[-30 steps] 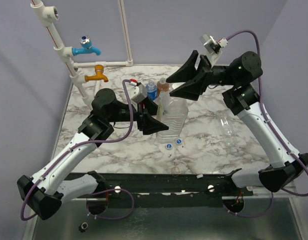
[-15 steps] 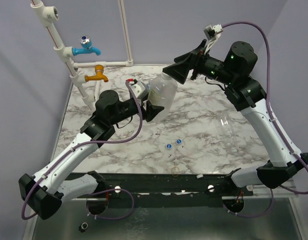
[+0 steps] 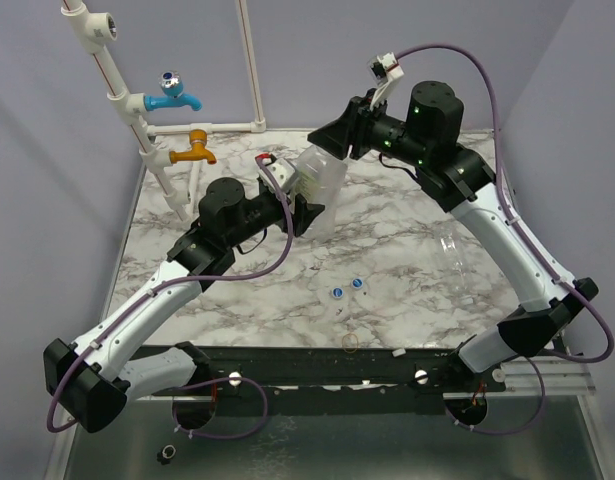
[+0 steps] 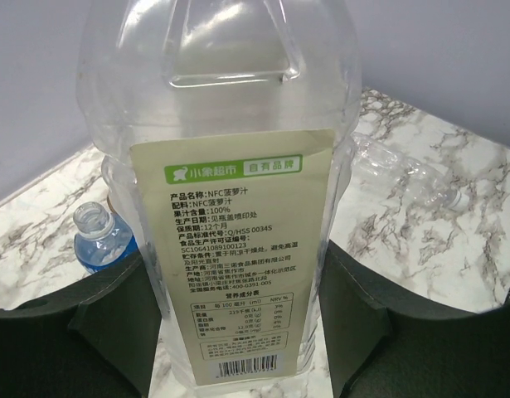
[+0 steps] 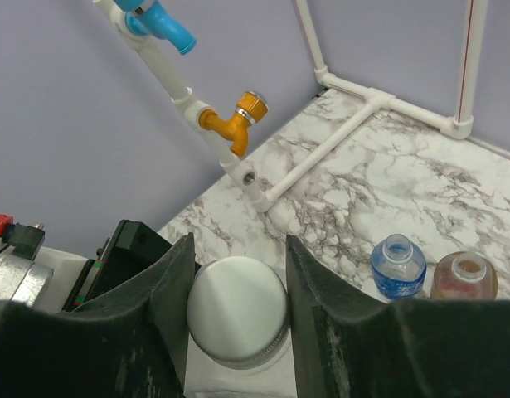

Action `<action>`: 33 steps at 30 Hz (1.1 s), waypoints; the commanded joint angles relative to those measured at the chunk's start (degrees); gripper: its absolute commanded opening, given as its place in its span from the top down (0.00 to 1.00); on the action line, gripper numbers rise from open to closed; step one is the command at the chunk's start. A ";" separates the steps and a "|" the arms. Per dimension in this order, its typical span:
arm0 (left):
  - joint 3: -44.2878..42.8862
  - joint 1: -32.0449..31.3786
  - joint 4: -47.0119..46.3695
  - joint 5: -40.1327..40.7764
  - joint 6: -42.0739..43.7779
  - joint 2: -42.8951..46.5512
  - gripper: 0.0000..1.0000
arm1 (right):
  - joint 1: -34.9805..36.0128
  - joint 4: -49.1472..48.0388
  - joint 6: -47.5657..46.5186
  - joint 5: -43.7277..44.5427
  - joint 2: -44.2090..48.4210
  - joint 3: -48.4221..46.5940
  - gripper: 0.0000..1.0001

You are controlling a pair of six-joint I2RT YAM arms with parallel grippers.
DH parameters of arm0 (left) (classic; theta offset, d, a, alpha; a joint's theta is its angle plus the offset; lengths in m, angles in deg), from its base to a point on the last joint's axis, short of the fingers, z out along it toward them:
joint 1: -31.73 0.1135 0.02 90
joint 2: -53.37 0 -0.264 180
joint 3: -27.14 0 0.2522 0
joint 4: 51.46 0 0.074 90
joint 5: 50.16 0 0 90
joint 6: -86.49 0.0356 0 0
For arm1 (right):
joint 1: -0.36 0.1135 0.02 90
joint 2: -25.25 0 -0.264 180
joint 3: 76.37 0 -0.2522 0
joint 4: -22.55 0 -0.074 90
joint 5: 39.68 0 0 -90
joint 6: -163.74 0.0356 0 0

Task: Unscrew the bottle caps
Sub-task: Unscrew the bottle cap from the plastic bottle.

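My left gripper is shut on the large squarish clear bottle and holds it tilted above the table; the left wrist view shows its pale label between the fingers. My right gripper is shut on this bottle's white cap, with a finger pressing each side. In the top view the right gripper meets the bottle's neck. Two blue-and-white caps lie loose on the marble. A blue-labelled bottle and an amber bottle stand with open necks.
A plain clear bottle lies on its side at the right. A thin yellowish ring rests near the front edge. A blue tap and an orange tap stick out from the white pipe frame at the back left.
The left arm lowered the large bottle a little and tipped it towards the back left. The right gripper followed the cap leftward and closed on it.
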 commanded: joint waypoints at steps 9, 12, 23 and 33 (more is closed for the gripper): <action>-1.28 -0.32 -3.48 -9.07 -7.41 1.23 1.00 | 0.81 -5.61 -3.96 -5.81 3.29 2.33 0.93; -2.37 -0.32 -4.08 -20.69 -11.48 1.40 1.00 | 0.73 -8.46 -7.04 -16.03 5.94 4.55 0.96; -6.54 -0.23 -3.79 -43.21 -17.44 1.47 1.00 | 0.72 -13.43 -7.71 -49.11 11.41 10.21 0.97; -5.41 -0.14 -1.93 -34.86 -10.49 2.58 1.00 | 0.64 -6.40 -10.23 -23.28 13.91 8.65 0.27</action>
